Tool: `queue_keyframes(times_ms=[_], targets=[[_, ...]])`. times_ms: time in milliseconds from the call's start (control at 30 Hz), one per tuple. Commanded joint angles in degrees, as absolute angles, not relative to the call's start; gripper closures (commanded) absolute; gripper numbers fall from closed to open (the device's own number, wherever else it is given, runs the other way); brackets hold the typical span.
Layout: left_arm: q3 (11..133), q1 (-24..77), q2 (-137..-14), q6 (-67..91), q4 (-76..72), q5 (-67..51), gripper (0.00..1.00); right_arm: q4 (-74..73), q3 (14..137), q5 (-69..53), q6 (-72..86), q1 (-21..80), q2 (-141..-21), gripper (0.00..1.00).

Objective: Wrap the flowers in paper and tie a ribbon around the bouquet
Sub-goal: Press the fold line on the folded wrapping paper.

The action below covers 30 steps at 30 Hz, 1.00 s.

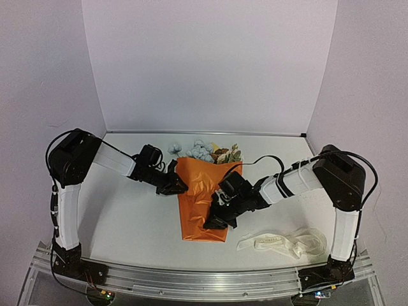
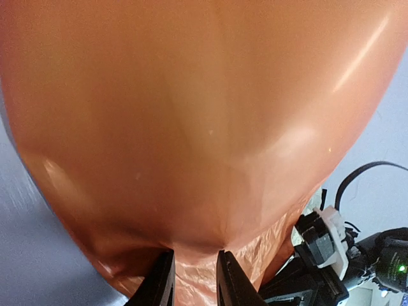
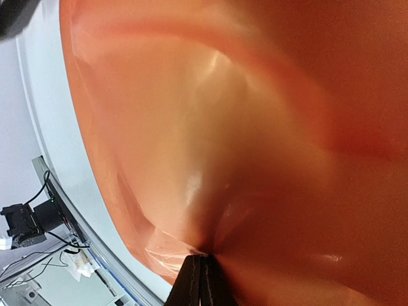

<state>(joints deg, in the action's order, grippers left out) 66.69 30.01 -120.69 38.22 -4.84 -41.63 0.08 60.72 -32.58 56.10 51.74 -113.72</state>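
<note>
White bench point(image 1: 127, 217) carries the orange paper point(image 1: 201, 197) at frame centre, folded over the flowers point(image 1: 204, 152), with blooms at its upper end. The left claw point(image 2: 194, 268) is open over the paper; the right claw point(image 3: 199, 271) is pressed together on its edge. Wrapping seems in hand; next, the right claw must let go to fetch the ribbon point(image 1: 280, 242), lower right.

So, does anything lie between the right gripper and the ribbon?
Nothing visible: the ribbon lies on bare table just right of the right gripper. But that gripper is shut on the paper.
</note>
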Motion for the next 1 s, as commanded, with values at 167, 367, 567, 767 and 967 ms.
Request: queue_keyframes(times_ms=[167, 367, 567, 767, 967], targets=[[79.23, 22.88, -128.78, 33.19, 4.56, -41.33, 0.75, -3.76, 57.47, -31.84, 55.72, 51.91, -113.08, 0.98], [89.59, 20.38, -133.64, 30.37, 9.73, -41.84, 0.75, -3.48, 57.03, -31.81, 55.90, 51.94, -112.94, 0.99], [97.15, 18.63, -136.19, 28.38, 13.72, -42.11, 0.75, -3.54, 57.65, -31.84, 56.29, 51.57, -112.18, 0.98], [100.08, 18.02, -132.78, 25.05, 18.25, -40.61, 0.75, -4.48, 60.10, -33.04, 57.38, 50.27, -110.23, 0.98], [89.79, 18.82, -120.48, 26.28, 15.39, -37.77, 0.73, -7.31, 63.54, -33.86, 57.67, 50.29, -107.37, 0.98]])
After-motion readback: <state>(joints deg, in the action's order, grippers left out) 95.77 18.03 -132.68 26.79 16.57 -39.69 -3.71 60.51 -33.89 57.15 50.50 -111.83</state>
